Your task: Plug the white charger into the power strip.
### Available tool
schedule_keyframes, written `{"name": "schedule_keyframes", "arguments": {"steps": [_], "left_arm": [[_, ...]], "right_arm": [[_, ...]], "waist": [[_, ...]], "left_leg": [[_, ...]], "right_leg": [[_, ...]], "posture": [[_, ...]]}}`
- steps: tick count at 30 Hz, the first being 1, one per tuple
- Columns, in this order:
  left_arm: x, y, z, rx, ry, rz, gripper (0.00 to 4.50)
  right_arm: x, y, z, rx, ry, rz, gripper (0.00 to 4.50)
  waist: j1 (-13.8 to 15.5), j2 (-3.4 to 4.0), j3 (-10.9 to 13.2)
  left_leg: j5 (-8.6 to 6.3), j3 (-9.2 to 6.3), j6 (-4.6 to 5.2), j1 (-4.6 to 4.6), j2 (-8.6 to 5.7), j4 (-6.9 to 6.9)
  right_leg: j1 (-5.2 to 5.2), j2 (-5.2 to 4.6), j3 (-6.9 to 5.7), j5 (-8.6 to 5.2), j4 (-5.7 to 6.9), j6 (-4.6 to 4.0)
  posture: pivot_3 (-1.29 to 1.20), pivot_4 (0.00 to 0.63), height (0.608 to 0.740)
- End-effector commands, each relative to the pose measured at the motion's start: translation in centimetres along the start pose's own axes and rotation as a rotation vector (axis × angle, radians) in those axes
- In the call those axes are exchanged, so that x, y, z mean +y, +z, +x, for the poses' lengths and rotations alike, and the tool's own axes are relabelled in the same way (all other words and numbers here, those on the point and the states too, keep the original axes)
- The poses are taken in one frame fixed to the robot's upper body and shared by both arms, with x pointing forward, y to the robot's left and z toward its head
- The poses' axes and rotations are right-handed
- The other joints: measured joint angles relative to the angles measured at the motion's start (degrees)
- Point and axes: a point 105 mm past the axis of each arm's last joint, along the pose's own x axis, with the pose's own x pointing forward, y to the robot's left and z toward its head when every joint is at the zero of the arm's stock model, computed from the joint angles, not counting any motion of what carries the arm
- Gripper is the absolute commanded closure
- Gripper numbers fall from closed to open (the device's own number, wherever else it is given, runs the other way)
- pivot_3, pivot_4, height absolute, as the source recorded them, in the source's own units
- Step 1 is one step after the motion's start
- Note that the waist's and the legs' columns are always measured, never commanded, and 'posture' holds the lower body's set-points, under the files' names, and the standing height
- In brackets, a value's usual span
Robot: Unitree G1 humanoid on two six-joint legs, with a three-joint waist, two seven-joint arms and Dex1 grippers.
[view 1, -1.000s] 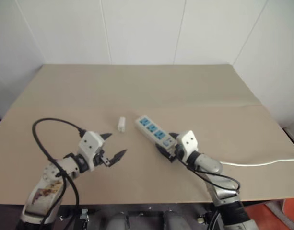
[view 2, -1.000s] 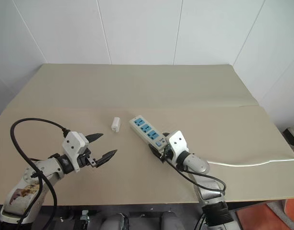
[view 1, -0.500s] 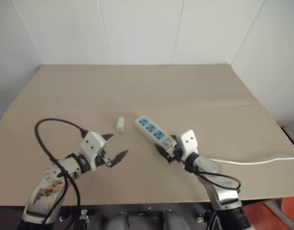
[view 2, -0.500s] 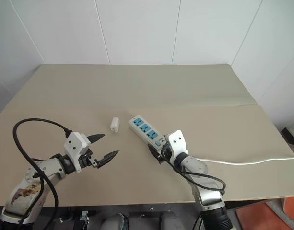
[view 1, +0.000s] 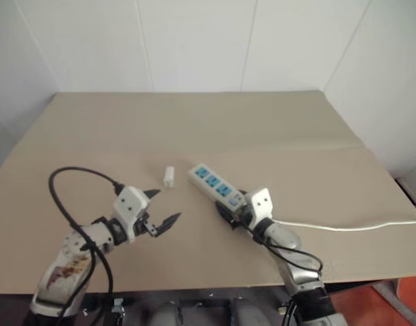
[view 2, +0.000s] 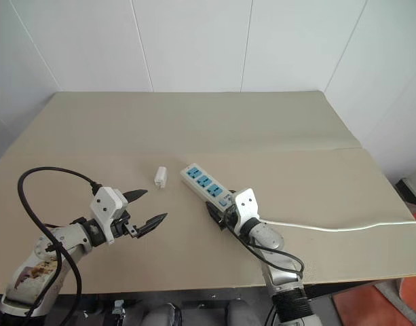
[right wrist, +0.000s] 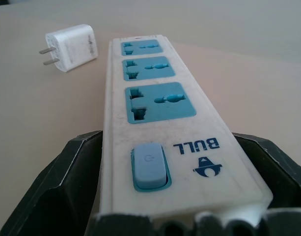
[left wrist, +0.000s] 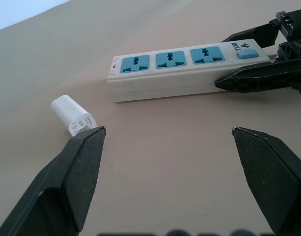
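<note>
Over the last second the right hand (view 2: pixel 220 212) has slid in around the switch end of the power strip (view 1: pixel 216 187), so the strip is about to be steadied. Its black fingers stand wide, one on each side, not visibly pressing. The left hand (view 1: pixel 161 208) hangs wide open and empty (the white charger (view 1: pixel 169 176) lies just beyond it on the worktop (view 1: pixel 262 129), unplugged).

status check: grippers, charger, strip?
Left gripper open, empty. Right gripper open, fingers straddling switch end of power strip. White charger lying on table beside strip, unplugged. Nothing in the way.
</note>
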Motion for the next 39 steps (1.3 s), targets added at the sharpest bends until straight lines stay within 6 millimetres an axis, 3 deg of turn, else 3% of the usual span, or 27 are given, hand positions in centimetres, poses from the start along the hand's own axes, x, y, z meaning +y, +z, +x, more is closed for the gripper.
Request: {"name": "schedule_keyframes", "arguments": {"steps": [1,11,16,23,29,32,39], "left_arm": [[0.2,1.2,-0.3,-0.037,0.0,0.041,0.0],[0.4,1.3,-0.4,-0.034,0.005,0.048,0.0],[0.5,1.4,-0.4,-0.036,0.005,0.052,0.0],[0.5,1.6,-0.2,-0.037,-0.034,0.075,0.0],[2.3,3.1,0.3,-0.075,-0.108,0.11,0.0],[4.6,4.6,0.7,-0.104,-0.122,0.087,0.0],[9.4,6.6,1.2,-0.021,-0.139,0.101,0.0]], "right_arm": [[-0.2,0.0,-0.3,-0.003,0.075,0.029,0.05],[0.3,-2.2,-0.4,0.085,0.162,0.032,0.05],[0.6,-2.8,-0.3,0.104,0.183,0.007,1.06],[-0.4,-2.7,-0.6,0.094,0.162,-0.042,1.06],[-4.2,0.7,-2.4,0.028,0.189,-0.127,1.06],[-6.1,3.2,-3.7,0.001,0.221,-0.173,1.06],[-6.2,6.3,-5.7,-0.06,0.323,-0.148,1.06]], "waist": [[-0.14,0.0,0.0],[-0.17,-0.02,-0.02],[-0.36,-0.15,-0.1],[-0.38,-0.21,-0.14],[0.9,-0.08,-0.05],[1.44,0.03,0.13],[0.69,0.05,0.63]], "left_leg": [[0.0,0.0,0.0,0.0,0.0,0.0],[0.0,-0.01,0.0,0.03,0.0,0.0],[0.0,-0.02,0.0,0.13,0.0,0.0],[0.0,-0.02,0.0,0.16,0.01,0.0],[0.0,0.01,0.0,0.08,-0.08,0.02],[0.01,0.0,0.01,-0.08,-0.11,0.04],[0.01,0.01,0.02,-0.21,-0.06,0.02]], "right_leg": [[0.0,0.0,0.0,0.0,0.0,0.0],[0.04,-0.01,-0.01,0.0,0.0,0.0],[0.12,-0.01,0.0,0.0,0.01,0.0],[0.13,-0.01,0.01,0.0,0.02,0.0],[0.11,-0.04,-0.04,0.0,0.01,0.0],[0.04,-0.06,-0.11,0.0,-0.06,0.0],[-0.12,0.03,-0.1,0.0,-0.07,0.0]], "posture": [[0.0,0.15,0.74],[0.0,0.15,0.74],[0.0,0.15,0.74],[0.0,0.15,0.74],[0.0,0.15,0.74],[0.0,0.15,0.74],[0.0,0.15,0.74]]}}
